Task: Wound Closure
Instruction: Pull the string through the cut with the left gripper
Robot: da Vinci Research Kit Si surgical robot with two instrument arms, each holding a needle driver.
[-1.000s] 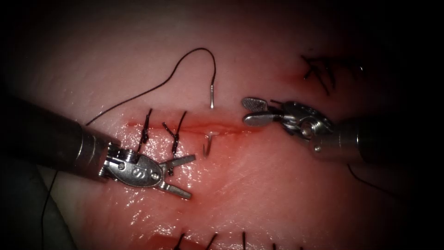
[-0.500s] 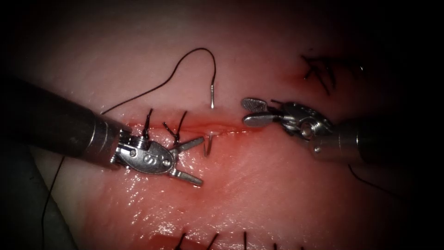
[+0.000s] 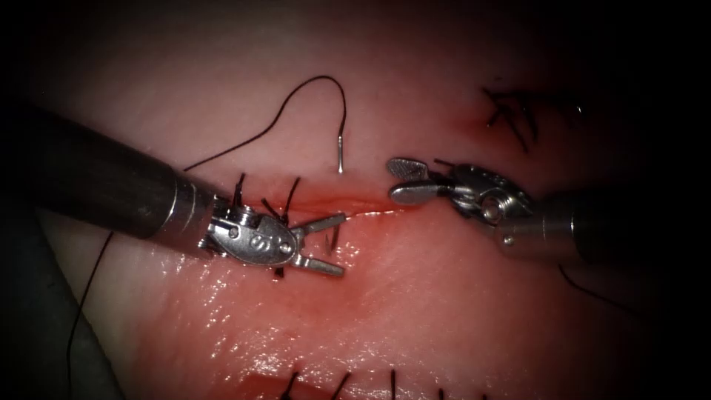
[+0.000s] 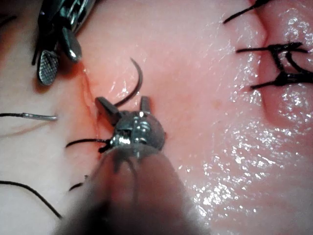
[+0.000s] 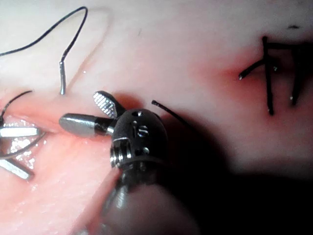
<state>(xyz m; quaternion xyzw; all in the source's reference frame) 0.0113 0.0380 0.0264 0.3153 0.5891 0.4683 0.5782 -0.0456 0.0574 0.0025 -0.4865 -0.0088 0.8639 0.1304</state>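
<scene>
Wet flesh, bright steel, dull black thread

The tissue (image 3: 444,296) looks soft, wet and glossy. Both tools, left (image 3: 331,244) and right (image 3: 406,180), are polished metal with ridged inner jaw faces; the needle (image 4: 133,85) is smooth metal; the thread (image 3: 296,96) is matt black.

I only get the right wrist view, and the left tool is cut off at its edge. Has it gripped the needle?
Observer: No. In the left wrist view the left tool's open jaws straddle the needle's tip end without closing on it.
Operator: My right tool is open and empty. Where does that tip end come out?
Observer: In the endoscope view it rises from the tissue just below the cut, beside the two finished stitches.
</scene>
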